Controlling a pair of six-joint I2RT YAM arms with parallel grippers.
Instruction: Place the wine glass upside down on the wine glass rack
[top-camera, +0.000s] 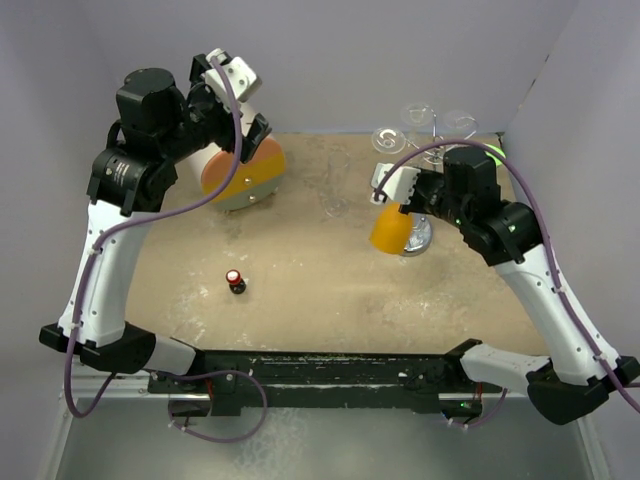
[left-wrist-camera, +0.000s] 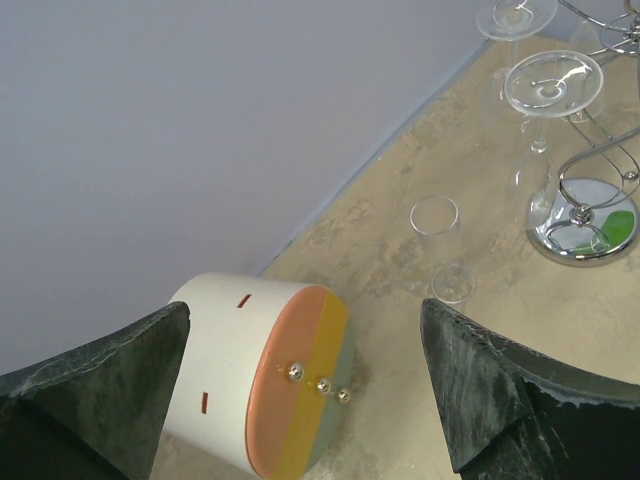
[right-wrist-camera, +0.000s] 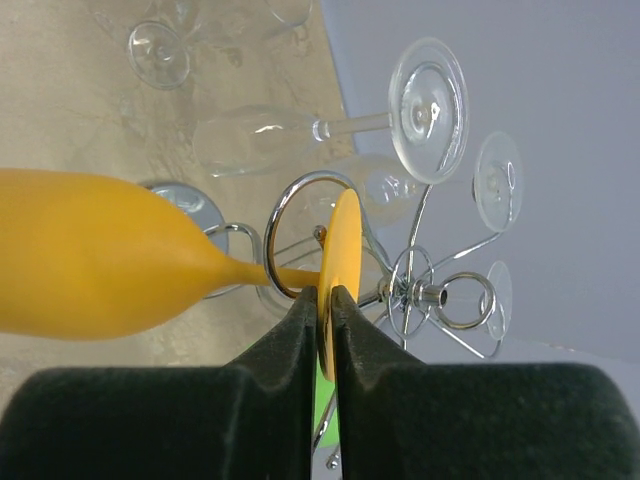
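The yellow wine glass (top-camera: 388, 228) hangs bowl-down beside the wine glass rack (top-camera: 432, 140). In the right wrist view its stem (right-wrist-camera: 285, 275) passes through a wire loop of the rack (right-wrist-camera: 425, 293), with the yellow foot (right-wrist-camera: 345, 240) on the far side of the loop. My right gripper (right-wrist-camera: 323, 292) is shut on the edge of that foot, one pad on each face. My left gripper (left-wrist-camera: 305, 308) stands open at the far left, above a white drum, holding nothing.
Clear wine glasses (top-camera: 417, 113) hang upside down on the rack's other arms above its chrome base (left-wrist-camera: 585, 225). Another clear glass (left-wrist-camera: 434, 215) stands upright on the table. A white drum with an orange and yellow face (top-camera: 245, 175) and a small red-capped bottle (top-camera: 235, 281) stand on the left.
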